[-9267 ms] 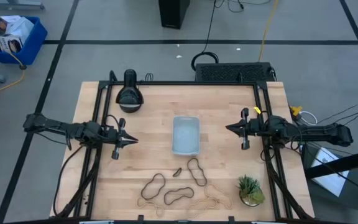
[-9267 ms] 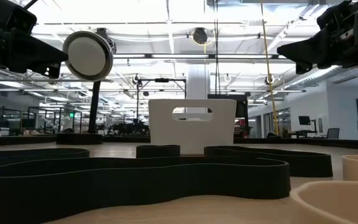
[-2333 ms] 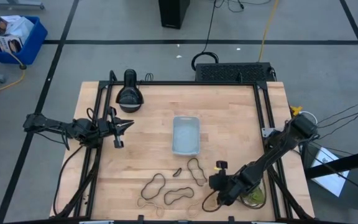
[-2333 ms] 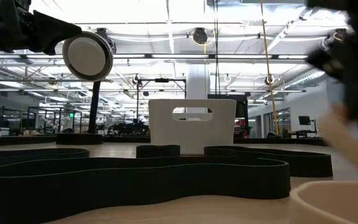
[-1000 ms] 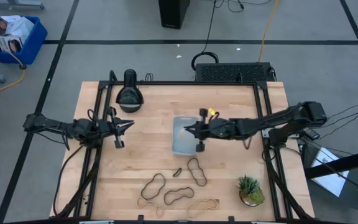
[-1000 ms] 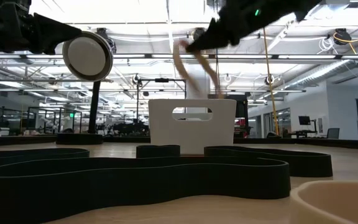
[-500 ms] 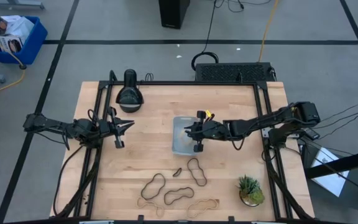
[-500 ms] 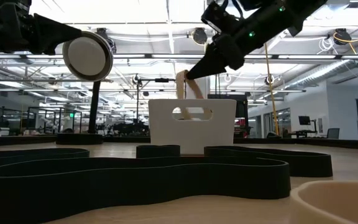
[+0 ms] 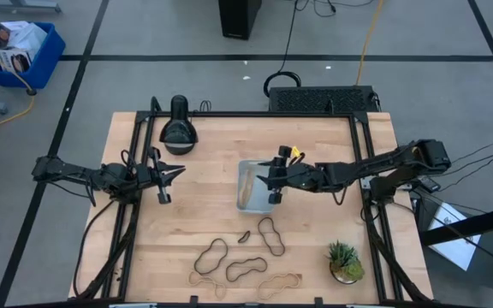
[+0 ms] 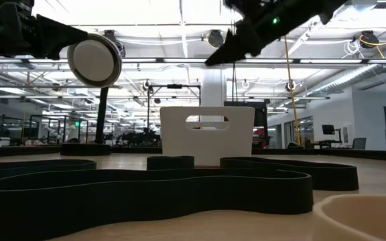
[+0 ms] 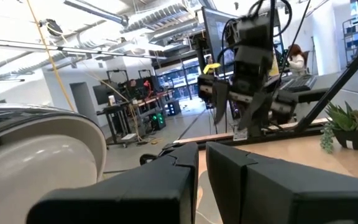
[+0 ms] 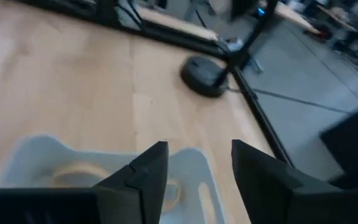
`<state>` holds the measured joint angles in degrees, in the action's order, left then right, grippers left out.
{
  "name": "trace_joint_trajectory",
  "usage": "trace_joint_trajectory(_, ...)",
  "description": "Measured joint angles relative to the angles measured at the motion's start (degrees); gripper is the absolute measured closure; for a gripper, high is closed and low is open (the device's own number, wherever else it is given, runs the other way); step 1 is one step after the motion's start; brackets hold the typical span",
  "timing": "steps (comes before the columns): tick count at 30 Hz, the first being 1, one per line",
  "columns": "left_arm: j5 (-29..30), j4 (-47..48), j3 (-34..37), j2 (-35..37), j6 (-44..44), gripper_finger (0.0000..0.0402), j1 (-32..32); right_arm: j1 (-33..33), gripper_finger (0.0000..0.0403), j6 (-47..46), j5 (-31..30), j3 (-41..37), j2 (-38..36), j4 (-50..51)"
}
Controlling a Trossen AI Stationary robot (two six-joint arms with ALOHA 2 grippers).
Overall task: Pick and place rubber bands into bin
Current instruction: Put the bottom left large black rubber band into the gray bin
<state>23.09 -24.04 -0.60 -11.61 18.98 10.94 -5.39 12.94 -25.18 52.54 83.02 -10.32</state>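
The pale bin (image 9: 254,204) stands at the table's middle and shows as a white box in the low view (image 10: 206,137). A tan rubber band (image 9: 245,184) lies inside it, also seen in the right wrist view (image 12: 73,175). My right gripper (image 9: 262,180) hovers open and empty above the bin (image 12: 17,158), its tip high in the low view (image 10: 210,61). Several black bands (image 9: 270,235) and tan bands (image 9: 285,281) lie flat on the table near its front edge. My left gripper (image 9: 178,170) waits shut at the table's left (image 11: 202,168).
A black desk lamp (image 9: 178,130) stands at the far left. A small potted plant (image 9: 345,261) stands at the near right. Black frame rails run along the table's left and right sides. Bare wood lies between the bin and both arms' bases.
My right gripper has dipped toward the bin with a tan band hanging below it, has let go, and has risen again. The band, which hung above the bin a second ago, now lies inside the bin.
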Motion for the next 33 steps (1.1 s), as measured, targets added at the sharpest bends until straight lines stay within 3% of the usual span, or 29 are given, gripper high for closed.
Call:
trace_joint_trajectory(4, 0.0, 0.0, 0.0, 0.0, 0.1, 0.0362, 0.0, -0.1, 0.027, -0.3, 5.8, 0.0, -4.8, 6.0)
trace_joint_trajectory(9, 0.0, 0.0, 0.0, 0.0, 1.1, 0.0362, 0.0, 2.1, 0.0371, -1.6, 13.9, -1.2, -13.6, 11.4)
trace_joint_trajectory(11, -0.4, 0.0, 0.0, 0.0, 2.4, 0.0362, 0.0, 3.4, 0.0394, -1.8, 18.1, -3.3, -17.7, 11.8)
trace_joint_trajectory(16, -0.5, 0.1, 0.0, 0.0, 3.7, 0.0362, 0.0, 6.4, 0.0397, -6.5, 20.8, -12.0, -29.3, 7.4)
trace_joint_trajectory(22, -0.5, 0.2, 0.0, 0.0, 3.8, 0.0362, 0.0, 7.7, 0.0402, -9.7, 25.7, -28.0, -43.8, -4.4)
trace_joint_trajectory(26, -0.5, -1.4, 0.0, 0.0, 3.8, 0.0362, 0.0, 8.2, 0.0402, -12.2, 25.5, -36.5, -52.4, -9.9)
trace_joint_trajectory(33, 1.0, -0.2, 0.0, -0.1, 0.6, 0.0362, 0.0, 8.5, 0.0402, -11.0, 25.4, -44.8, -59.3, -15.8)
